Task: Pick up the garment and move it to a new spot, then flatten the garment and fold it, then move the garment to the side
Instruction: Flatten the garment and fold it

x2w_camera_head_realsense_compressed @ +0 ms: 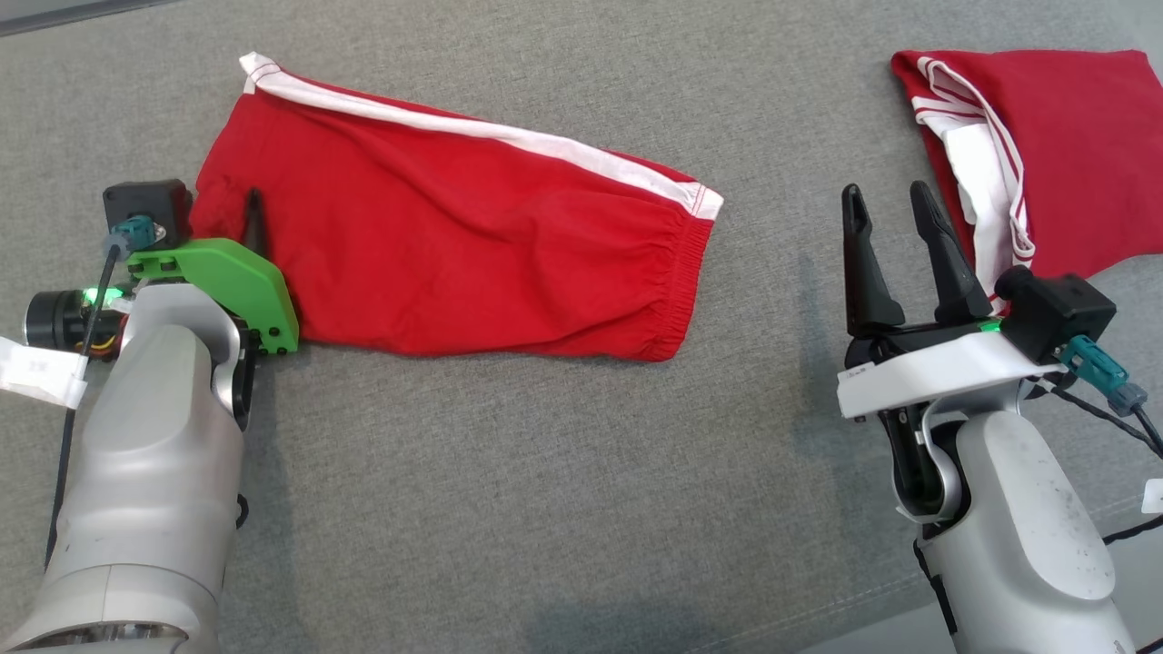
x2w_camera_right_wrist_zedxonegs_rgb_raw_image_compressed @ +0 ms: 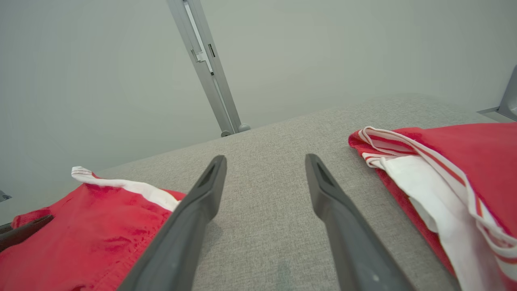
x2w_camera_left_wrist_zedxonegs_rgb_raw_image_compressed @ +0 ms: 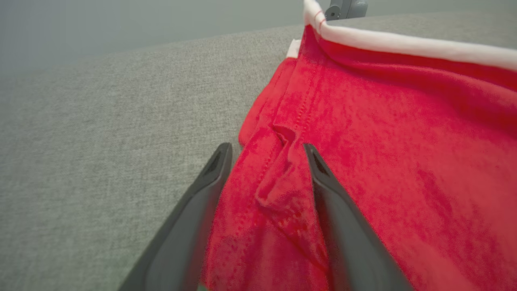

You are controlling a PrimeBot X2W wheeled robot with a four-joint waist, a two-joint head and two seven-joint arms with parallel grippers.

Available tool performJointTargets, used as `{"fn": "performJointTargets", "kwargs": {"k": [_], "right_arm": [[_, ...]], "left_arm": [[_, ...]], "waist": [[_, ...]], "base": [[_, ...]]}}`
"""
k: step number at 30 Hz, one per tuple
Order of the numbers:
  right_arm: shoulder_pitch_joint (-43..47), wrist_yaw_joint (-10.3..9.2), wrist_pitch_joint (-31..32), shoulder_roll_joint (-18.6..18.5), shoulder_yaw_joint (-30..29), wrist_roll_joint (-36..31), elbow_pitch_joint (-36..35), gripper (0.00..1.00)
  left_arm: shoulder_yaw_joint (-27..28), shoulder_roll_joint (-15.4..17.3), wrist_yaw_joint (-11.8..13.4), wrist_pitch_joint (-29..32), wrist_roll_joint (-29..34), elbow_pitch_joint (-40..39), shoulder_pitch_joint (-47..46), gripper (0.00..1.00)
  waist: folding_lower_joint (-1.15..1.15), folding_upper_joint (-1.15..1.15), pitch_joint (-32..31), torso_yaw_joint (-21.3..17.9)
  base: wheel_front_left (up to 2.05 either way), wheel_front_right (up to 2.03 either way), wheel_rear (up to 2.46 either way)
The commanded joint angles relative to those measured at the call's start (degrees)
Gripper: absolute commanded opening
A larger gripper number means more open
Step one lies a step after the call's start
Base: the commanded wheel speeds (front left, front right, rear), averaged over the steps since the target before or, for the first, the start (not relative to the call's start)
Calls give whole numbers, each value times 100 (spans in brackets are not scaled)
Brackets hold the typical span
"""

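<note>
Head view: red shorts are lying apparently folded; left gripper, parted, straddling their edge; right gripper parted; side-move seemingly pending.

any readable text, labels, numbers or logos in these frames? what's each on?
No text can be read here.
White tag by the left wrist: faint marks, too blurred to read.
Small sticker on the white mount below the right gripper: too small to read.
Edge tag at far right: cut off, unreadable.
Red shorts and second red garment: white stripes, no print visible.
</note>
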Motion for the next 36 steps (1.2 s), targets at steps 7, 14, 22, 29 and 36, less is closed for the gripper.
{"fn": "performJointTargets", "kwargs": {"k": [7, 14, 22, 29, 36], "right_arm": [[216, -5, -16, -6, -240, -298, 3, 100], [401, -5, -16, -7, -431, -513, 83, 100], [610, -5, -16, -7, -577, -711, 190, 100], [699, -6, -16, -9, -552, -864, 246, 100], [844, -5, -16, -9, -460, -1029, 349, 100]], "left_arm": [[-5, -62, 66, -219, -119, 275, 406, 0], [210, -236, 102, -482, -417, 194, 1092, 0], [367, -438, 237, -504, -637, -584, 1994, 0], [297, -472, 420, -513, -318, -1815, 2729, 100], [252, -486, 572, -515, 174, -3378, 3675, 100]], "waist": [[0, 0, -358, 98], [0, 0, -709, 387], [0, 0, -985, 762], [0, 0, -1124, 879], [0, 0, -1352, 908]], "base": [[0, 0, 0], [0, 0, 0], [0, 0, 0], [0, 0, 0], [0, 0, 0]]}}
